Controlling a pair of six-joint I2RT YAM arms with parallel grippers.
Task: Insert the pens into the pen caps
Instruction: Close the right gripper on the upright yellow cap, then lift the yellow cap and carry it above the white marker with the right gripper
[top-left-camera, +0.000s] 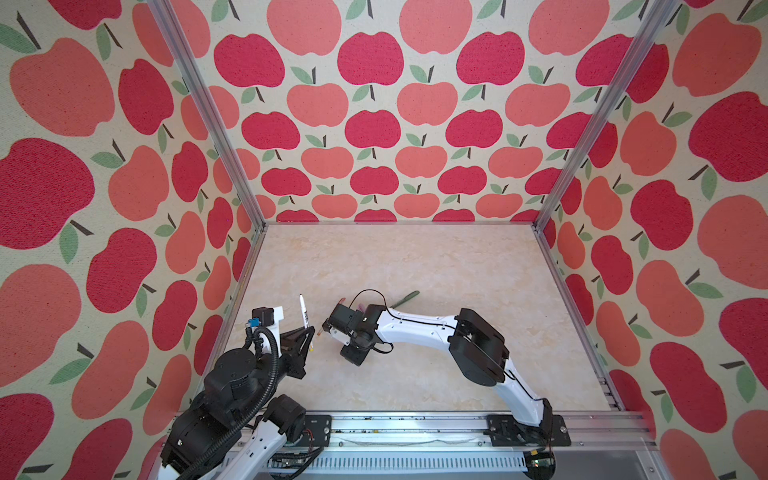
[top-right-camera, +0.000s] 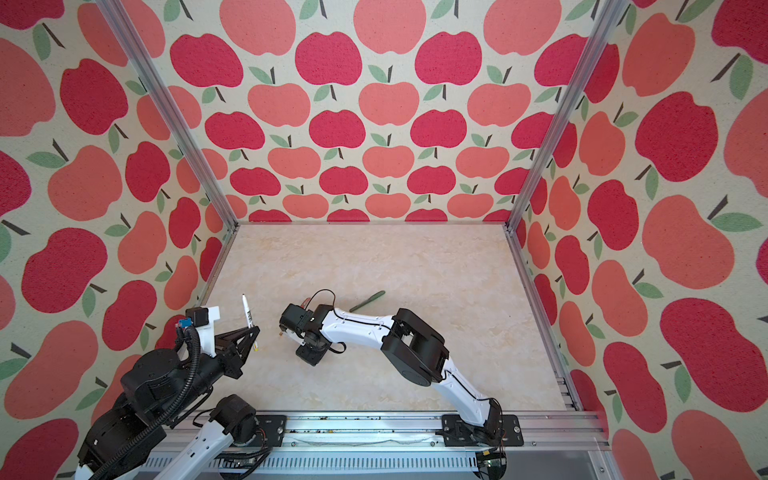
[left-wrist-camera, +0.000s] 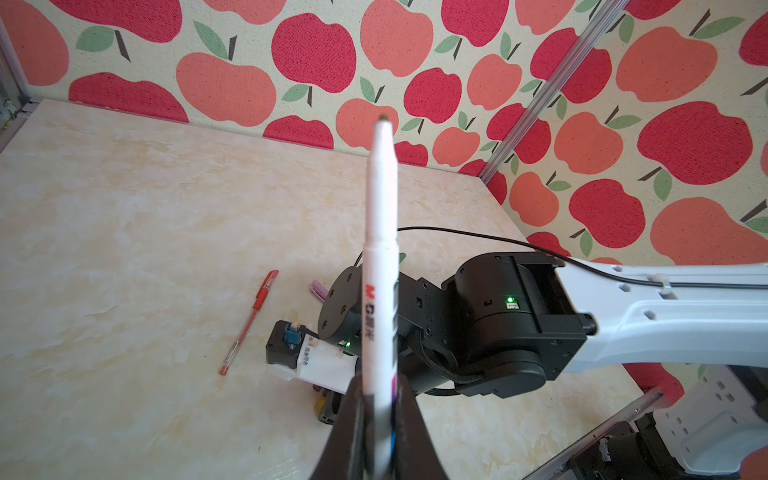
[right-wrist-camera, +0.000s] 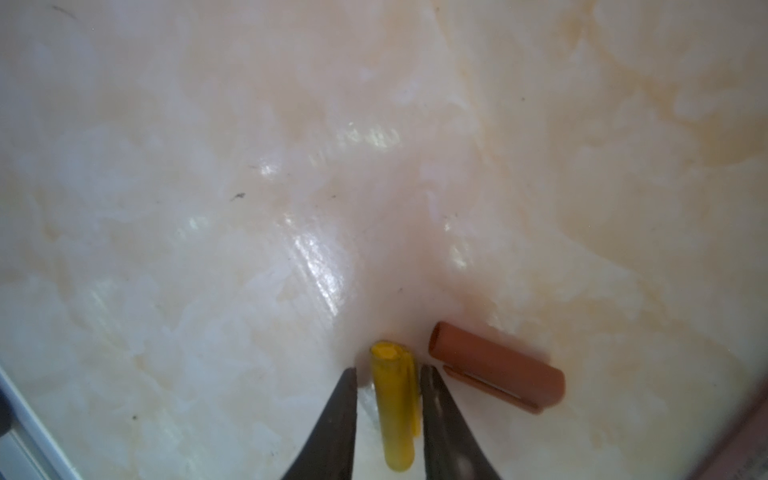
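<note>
The left pincer (top-left-camera: 309, 332) is pressed together on a white pen (top-left-camera: 304, 311), pinching it low on the barrel; in the left wrist view both dark fingers (left-wrist-camera: 353, 419) lie flat against the barrel, with red and black print showing just past them; the pen stands nearly upright out of the jaws, its pointed tip on the far side from the pincer, and in both top views a short end pokes out below the grip; which colour of print marks this pen I cannot tell. The right pincer (right-wrist-camera: 390, 369) is down at the marbled table (top-left-camera: 457, 270), jaws spread a little and straddling a yellow cap (right-wrist-camera: 395, 415); the cap lies lengthwise between the two fingers, its closed end reaching just past the fingertips; one finger sits just against the cap's clip side, while a sliver of table shows between the other finger and the cap, so the jaws are not clamped on it. A brown cap (right-wrist-camera: 498, 370) lies flat just outside the finger on the clip side, close to it and angled across. A red pen (left-wrist-camera: 249, 324) lies on the table a little beyond the right pincer's wrist camera; a lilac piece (left-wrist-camera: 319, 289) peeks out from behind that wrist, cap or pen I cannot tell; a dark green pen (top-left-camera: 405, 299) lies behind the right pincer, beside its forearm, well apart from the jaws.
</note>
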